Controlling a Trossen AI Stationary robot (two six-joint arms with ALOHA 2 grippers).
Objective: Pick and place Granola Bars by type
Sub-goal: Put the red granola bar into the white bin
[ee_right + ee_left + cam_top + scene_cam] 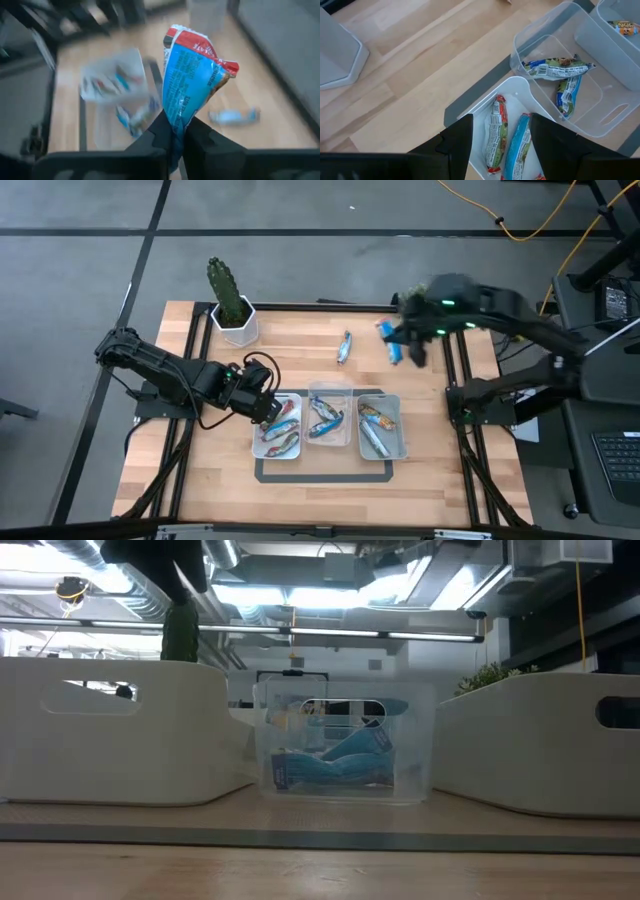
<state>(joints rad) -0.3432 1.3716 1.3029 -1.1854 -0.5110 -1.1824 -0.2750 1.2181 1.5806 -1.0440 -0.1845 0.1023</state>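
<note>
Surface: light wooden table on a dark frame, grey floor all round; a potted cactus stands near the far left corner.

Containers: three trays in a row toward the near edge, about midway along it. Left tray, white, holds at least two bars, red-ended and blue wrappers. Middle tray, clear, holds two or three blue-and-white bars. Right tray, white, holds at least two bars, one gold-brown, one silvery.

Granola Bars not yet sorted: one silvery-blue bar lying loose on the table toward the far edge, near the middle; a second blue bar is held in the right gripper.

Right gripper: raised over the far right part of the table, fingers pressed together on the lower end of a blue bar with a red top, which stands upright above them. This bar is clear of the table and has not reached any tray.

Left gripper: hovers over the left tray, fingers spread with nothing between them; the tray's bars show in the gap below.

Progress, as judged: most bars are already binned. Remaining: deliver the held bar, probably to the left tray, where a similar blue, red-ended wrapper lies, then collect the one bar on the far side.
</note>
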